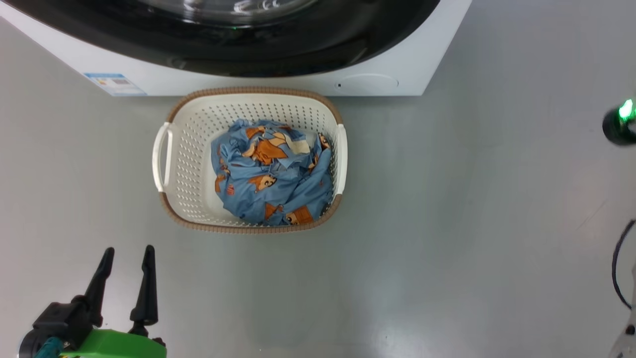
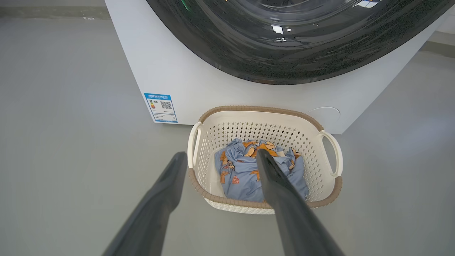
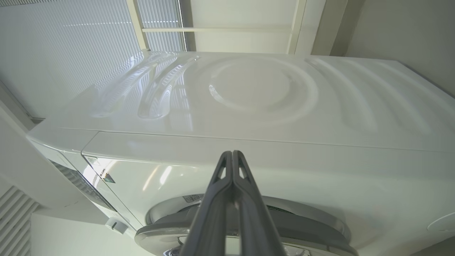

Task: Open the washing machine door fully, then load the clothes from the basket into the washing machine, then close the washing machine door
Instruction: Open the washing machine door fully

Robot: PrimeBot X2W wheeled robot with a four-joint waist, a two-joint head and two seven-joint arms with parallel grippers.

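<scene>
Opening the door (image 2: 284, 60) is, as I judge it, the step now facing the robot: on the washing machine (image 1: 427, 54) it is already ajar, its glossy black rim standing out from the white front in the left wrist view. The basket (image 1: 253, 91) is sitting on the grey floor (image 1: 447, 223) just before the machine and below the door, between the blue label (image 1: 114, 83) and the round cap (image 1: 366, 82). The clothes (image 1: 273, 174) are lying bunched inside it, crowding toward its right side, none of them loaded yet. The left tool (image 1: 128, 250) is hanging low and to the left of the basket, apart from it, its two dark fingers standing wide and holding nothing. The right tool (image 3: 232, 153) is pointing at the machine's upper front, its fingers pressing tip to tip and gripping nothing. Its tips are showing over the white panel just above the grey ring of the door, though whether they are touching the panel I cannot tell. The next move is probably calling for that tool to find the door's free edge or catch, hook behind it, and swing it round on its hinge to its full reach. Which side is carrying the catch is not showing.
</scene>
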